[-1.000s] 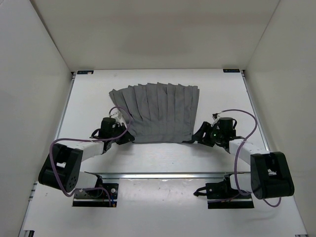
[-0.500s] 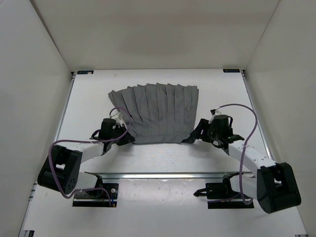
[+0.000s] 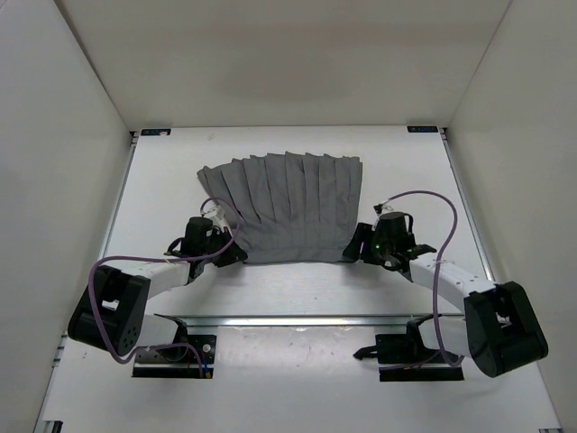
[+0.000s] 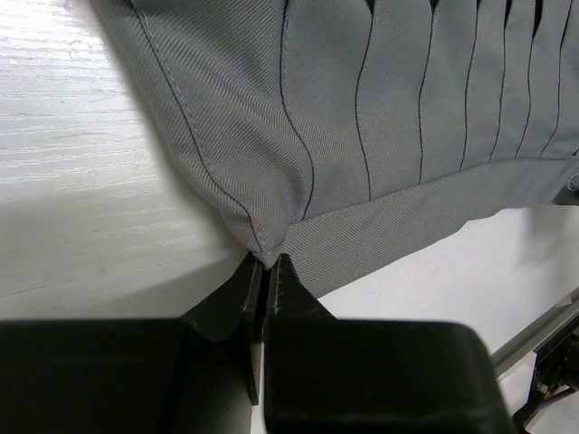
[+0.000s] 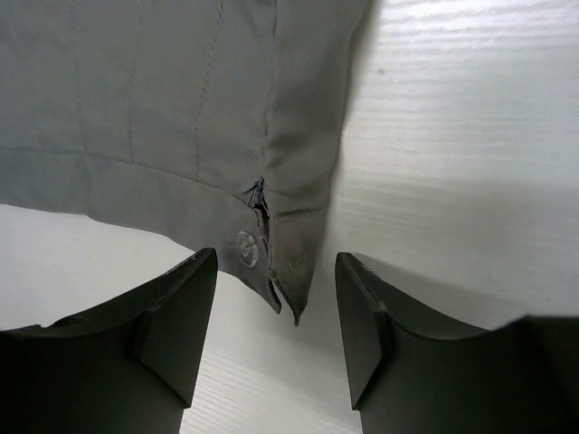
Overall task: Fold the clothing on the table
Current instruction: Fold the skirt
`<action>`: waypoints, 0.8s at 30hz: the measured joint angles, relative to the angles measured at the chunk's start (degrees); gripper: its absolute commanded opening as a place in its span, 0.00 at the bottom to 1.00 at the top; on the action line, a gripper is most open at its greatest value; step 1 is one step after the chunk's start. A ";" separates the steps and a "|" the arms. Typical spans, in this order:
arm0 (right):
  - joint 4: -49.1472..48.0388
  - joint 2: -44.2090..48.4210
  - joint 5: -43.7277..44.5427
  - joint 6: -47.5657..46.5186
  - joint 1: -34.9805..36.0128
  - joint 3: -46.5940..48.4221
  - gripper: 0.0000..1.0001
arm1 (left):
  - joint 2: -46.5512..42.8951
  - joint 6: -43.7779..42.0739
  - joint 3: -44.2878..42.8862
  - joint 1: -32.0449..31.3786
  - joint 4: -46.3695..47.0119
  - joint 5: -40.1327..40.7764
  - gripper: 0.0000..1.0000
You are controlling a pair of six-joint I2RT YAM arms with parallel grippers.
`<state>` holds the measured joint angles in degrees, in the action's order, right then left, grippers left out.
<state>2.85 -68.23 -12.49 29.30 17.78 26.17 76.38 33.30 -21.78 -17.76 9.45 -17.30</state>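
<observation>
While the clothing (image 3: 287, 206) lay spread mid-frame on the counter (image 3: 162, 180), I was at its lower edge.
My left pincer (image 4: 269, 271) was clamped on its lower-left corner; my right pincer (image 5: 276, 271) stood apart astride the lower-right corner.

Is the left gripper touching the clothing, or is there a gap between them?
Touching. The left wrist view shows the left gripper shut on a corner of the clothing, with the fabric pinched between its fingertips.

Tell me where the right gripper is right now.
In the top view, the right gripper sits at the near right corner of the clothing. Its wrist view shows open jaws straddling that corner, beside a small button.
</observation>
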 measured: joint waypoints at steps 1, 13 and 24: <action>0.28 -0.87 0.52 -0.39 0.81 0.20 0.51 | -0.02 0.04 0.02 0.00 0.02 0.00 0.00; 0.96 -5.64 7.82 -4.28 6.21 2.84 0.00 | -0.33 0.42 0.72 -0.11 0.92 -0.04 0.27; -0.90 3.19 0.42 -3.34 3.13 3.56 0.00 | -2.89 -1.42 0.85 -1.07 0.59 -1.20 0.71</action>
<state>1.96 -65.04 -12.08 25.96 20.91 29.74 73.49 31.88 -20.93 -18.83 10.04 -18.50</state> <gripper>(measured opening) 0.045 0.706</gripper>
